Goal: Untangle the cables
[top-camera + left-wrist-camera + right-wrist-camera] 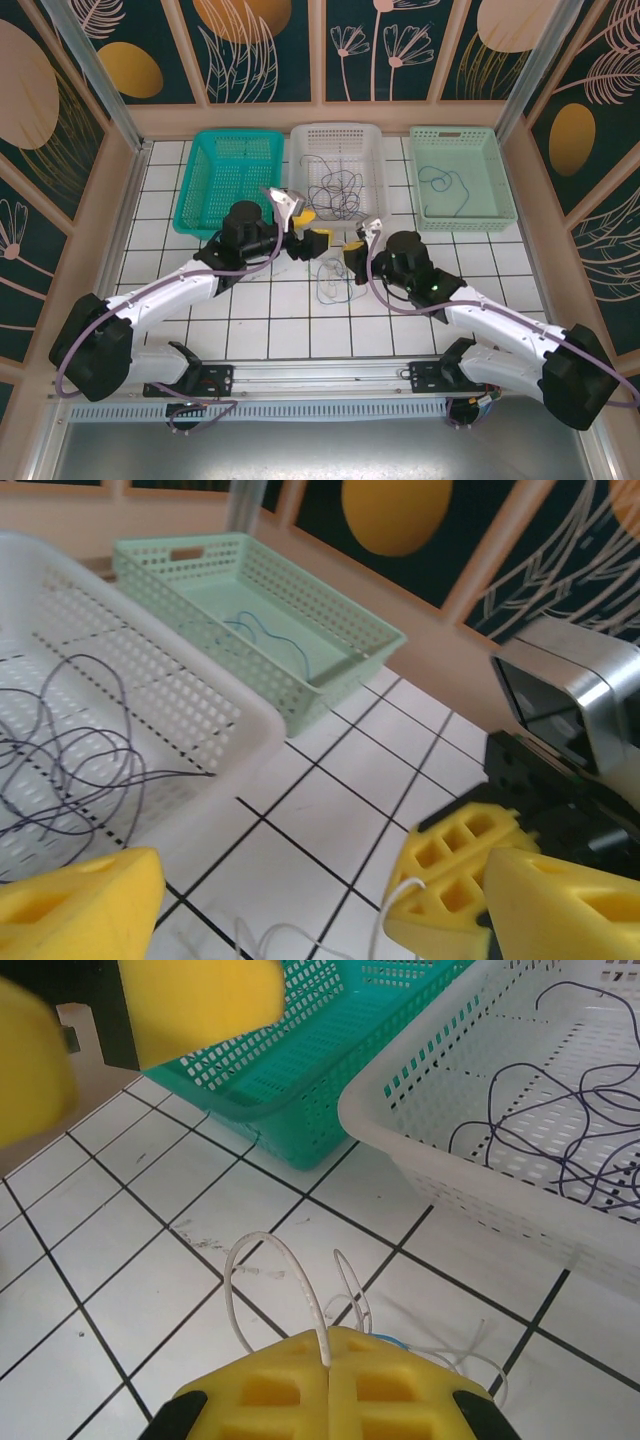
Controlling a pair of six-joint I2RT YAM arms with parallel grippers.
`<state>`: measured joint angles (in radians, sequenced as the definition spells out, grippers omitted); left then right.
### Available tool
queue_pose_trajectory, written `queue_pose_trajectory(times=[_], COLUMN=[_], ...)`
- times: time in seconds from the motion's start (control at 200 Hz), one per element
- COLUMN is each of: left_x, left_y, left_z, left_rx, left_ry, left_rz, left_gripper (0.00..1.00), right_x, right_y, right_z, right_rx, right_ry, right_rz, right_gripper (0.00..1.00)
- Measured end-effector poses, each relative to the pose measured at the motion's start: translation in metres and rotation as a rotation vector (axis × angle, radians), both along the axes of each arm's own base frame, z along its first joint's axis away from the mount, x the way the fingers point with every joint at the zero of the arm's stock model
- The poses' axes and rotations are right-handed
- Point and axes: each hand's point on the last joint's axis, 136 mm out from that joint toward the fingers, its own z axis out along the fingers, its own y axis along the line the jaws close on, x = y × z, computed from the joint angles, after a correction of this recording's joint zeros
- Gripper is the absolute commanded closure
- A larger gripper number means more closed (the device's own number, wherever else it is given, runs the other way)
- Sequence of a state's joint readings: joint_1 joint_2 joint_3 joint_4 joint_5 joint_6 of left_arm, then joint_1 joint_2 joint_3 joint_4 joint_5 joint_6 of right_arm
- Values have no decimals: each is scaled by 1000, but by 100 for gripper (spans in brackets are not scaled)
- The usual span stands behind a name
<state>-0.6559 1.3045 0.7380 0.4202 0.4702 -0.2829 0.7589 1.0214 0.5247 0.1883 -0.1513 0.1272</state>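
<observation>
While the right gripper (330, 1370) is clamped on the pale cable (262, 1235), its loop extends toward the left gripper (311, 227), whose fingers stand apart.

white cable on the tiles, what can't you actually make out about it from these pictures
- Right wrist: how much of the white cable lies inside the right gripper; its shut jaws cover it.
- Top external: how its strands cross on the tiles; too thin and small there.
- Left wrist: where it runs below the frame; the bottom edge cuts it off inside the open left gripper.
</observation>
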Motion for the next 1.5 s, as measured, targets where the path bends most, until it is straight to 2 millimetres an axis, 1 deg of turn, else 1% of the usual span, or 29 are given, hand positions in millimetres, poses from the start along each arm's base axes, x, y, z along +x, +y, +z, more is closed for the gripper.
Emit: queue_pose_trajectory(times=[0.125, 0.28, 0.405, 0.44, 0.51, 0.58, 0.711, 0.826, 0.951, 0.971, 0.996, 1.061, 1.066, 1.076, 1.086, 1.091, 1.106, 1.131, 1.161, 1.241, 1.321, 1.391, 1.496], left_x=[-11, -23, -33, -34, -37, -38, -38, -37, -36, -36, -35, -34, -33, -33, -33, -32, -32, -31, -29, -26, -23, -20, -13], left_y=[-5, -17, -26, -28, -30, -32, -33, -35, -37, -37, -37, -37, -37, -37, -37, -37, -37, -37, -37, -36, -33, -32, -30], left_z=[-8, -21, -33, -36, -41, -44, -47, -48, -44, -44, -43, -41, -41, -41, -41, -41, -40, -40, -39, -33, -21, -8, 10], left_rx=[9, 28, 46, 51, 60, 65, 66, 65, 48, 46, 42, 38, 37, 36, 36, 36, 33, 31, 27, 11, -16, -49, -91], left_ry=[7, 24, 39, 44, 49, 50, 59, 57, 52, 54, 51, 55, 56, 57, 58, 57, 59, 61, 65, 72, 71, 63, 66], left_rz=[-63, -135, -187, -197, -211, -222, -229, -231, -231, -229, -228, -219, -218, -216, -213, -212, -209, -201, -191, -164, -133, -108, -61], left_gripper=[25, 29, 35, 40, 56, 69, 88, 100, 100, 100, 100, 100, 100, 100, 100, 100, 100, 100, 100, 100, 100, 100, 100], right_x=[-1, 1, 2, 3, 2, 2, 1, 0, 1, 1, 1, 2, 3, 3, 4, 4, 5, 7, 10, 19, 23, 24, 19], right_y=[-3, -5, -6, -6, -6, -6, -7, -6, -8, -8, -8, -10, -10, -11, -12, -12, -13, -16, -20, -34, -44, -51, -61], right_z=[3, 13, 14, 15, 15, 15, 19, 22, 21, 21, 21, 19, 19, 18, 18, 18, 17, 15, 13, 7, 8, 15, 31], right_rx=[2, 15, 12, 11, 12, 13, 21, 28, 28, 28, 27, 21, 20, 15, 13, 12, 9, -2, -17, -59, -84, -76, -30], right_ry=[-2, -21, -28, -30, -30, -30, -38, -43, -41, -40, -39, -36, -33, -35, -37, -36, -29, -33, -34, -34, -51, -74, -128], right_rz=[-4, -12, -12, -12, -8, -7, -7, 0, 1, -1, -2, -11, -16, -20, -22, -25, -35, -52, -80, -164, -218, -250, -280], right_gripper=[100, 100, 100, 100, 100, 100, 100, 100, 100, 98, 92, 70, 66, 64, 59, 59, 54, 48, 43, 35, 33, 32, 31])
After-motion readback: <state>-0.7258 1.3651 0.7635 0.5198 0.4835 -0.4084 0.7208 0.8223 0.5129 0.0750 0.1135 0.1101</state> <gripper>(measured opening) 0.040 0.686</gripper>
